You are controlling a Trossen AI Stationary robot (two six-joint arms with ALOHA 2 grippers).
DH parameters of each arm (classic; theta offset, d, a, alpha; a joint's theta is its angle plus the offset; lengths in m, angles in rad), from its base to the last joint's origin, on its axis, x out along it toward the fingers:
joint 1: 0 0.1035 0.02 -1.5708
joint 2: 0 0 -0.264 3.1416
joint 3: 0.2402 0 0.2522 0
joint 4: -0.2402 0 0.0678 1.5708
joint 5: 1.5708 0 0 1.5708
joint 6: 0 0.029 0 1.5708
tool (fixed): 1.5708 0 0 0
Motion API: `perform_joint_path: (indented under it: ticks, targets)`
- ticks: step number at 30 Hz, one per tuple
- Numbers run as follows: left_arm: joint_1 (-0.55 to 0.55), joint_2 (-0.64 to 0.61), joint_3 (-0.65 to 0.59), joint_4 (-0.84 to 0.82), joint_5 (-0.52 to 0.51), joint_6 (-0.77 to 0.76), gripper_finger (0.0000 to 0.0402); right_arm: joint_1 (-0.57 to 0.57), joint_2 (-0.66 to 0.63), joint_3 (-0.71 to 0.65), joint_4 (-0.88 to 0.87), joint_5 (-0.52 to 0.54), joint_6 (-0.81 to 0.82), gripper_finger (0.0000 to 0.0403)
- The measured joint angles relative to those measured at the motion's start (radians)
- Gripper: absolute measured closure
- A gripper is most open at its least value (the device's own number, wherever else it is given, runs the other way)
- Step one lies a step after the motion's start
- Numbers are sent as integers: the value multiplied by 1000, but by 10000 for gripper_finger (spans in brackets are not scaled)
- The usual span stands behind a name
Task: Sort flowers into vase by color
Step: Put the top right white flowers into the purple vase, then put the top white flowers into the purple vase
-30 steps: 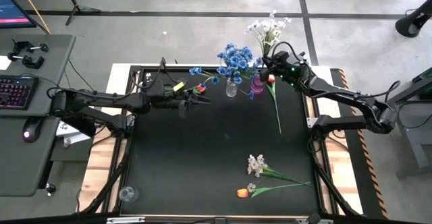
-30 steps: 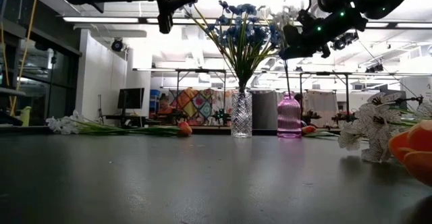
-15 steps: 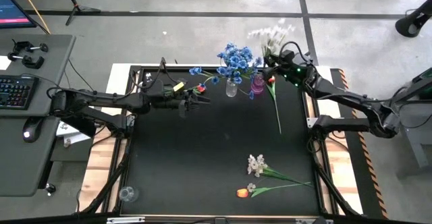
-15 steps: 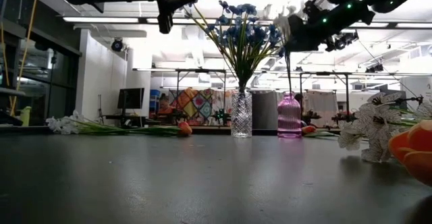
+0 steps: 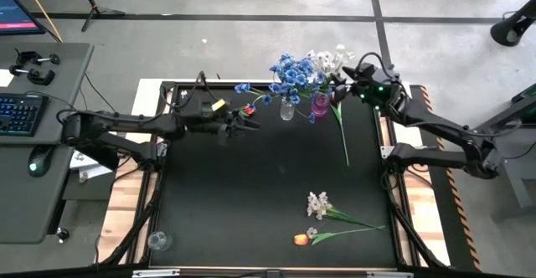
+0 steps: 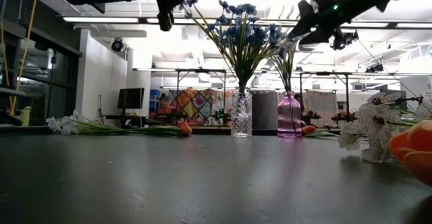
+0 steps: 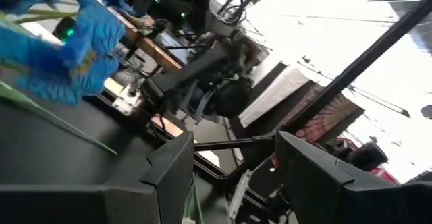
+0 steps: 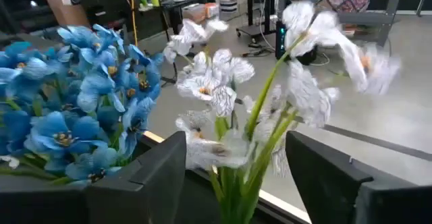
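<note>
Blue flowers (image 5: 293, 73) stand in a clear vase (image 5: 287, 109) at the table's far side. Beside it, a white spray (image 5: 328, 59) stands with its stems in a pink vase (image 5: 320, 105). My right gripper (image 5: 345, 77) hovers open just right of that spray. In the right wrist view its fingers (image 8: 158, 177) stand on either side of the green stems (image 8: 236, 177), apart from them. My left gripper (image 5: 249, 125) stands open in the air left of the clear vase, with nothing between its fingers (image 7: 172, 173).
An orange tulip (image 5: 249, 109) and a white spray (image 5: 243, 88) lie by my left gripper. Another tulip's long stem (image 5: 343, 136) lies right of the pink vase. Near the front lie a white spray (image 5: 318, 203) and an orange tulip (image 5: 300, 239).
My right gripper has opened, let go of the white spray, and drawn back up and toward the table's right edge. The spray has sunk with its stems into the pink vase, and its blossoms now sit lower, next to the blue flowers.
</note>
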Motion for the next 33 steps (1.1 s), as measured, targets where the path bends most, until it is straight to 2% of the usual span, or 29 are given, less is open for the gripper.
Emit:
perform_joint_path:
  ticks: [7, 12, 16, 19, 21, 24, 28, 30, 33]
  targets:
    - [57, -50, 0, 10, 41, 20, 204, 0, -76, 129, -234, 0, -54, 160]
    - [66, -59, 0, 135, 107, 19, 204, 0, -114, 235, -364, 0, -32, 160]
    - [57, -52, 2, 289, 75, -55, 204, 0, -133, 295, -401, -2, 38, 160]
    - [60, -53, 2, 302, 31, -21, 204, 0, -137, 311, -404, -36, 79, 160]
    - [68, -56, 3, 205, 1, -40, 204, 1, -137, 310, -408, -54, 97, 160]
    - [78, -56, 2, -36, -29, -123, 204, 1, -131, 310, -452, -77, 123, 160]
    - [58, -56, 2, -368, -128, -213, 204, 1, -121, 308, -517, -89, 153, 160]
    - [30, -56, 2, -513, -235, -224, 204, 1, -116, 308, -544, -91, 168, 160]
    - [-3, -56, 2, -751, -480, -271, 204, 1, -110, 308, -577, -99, 167, 160]
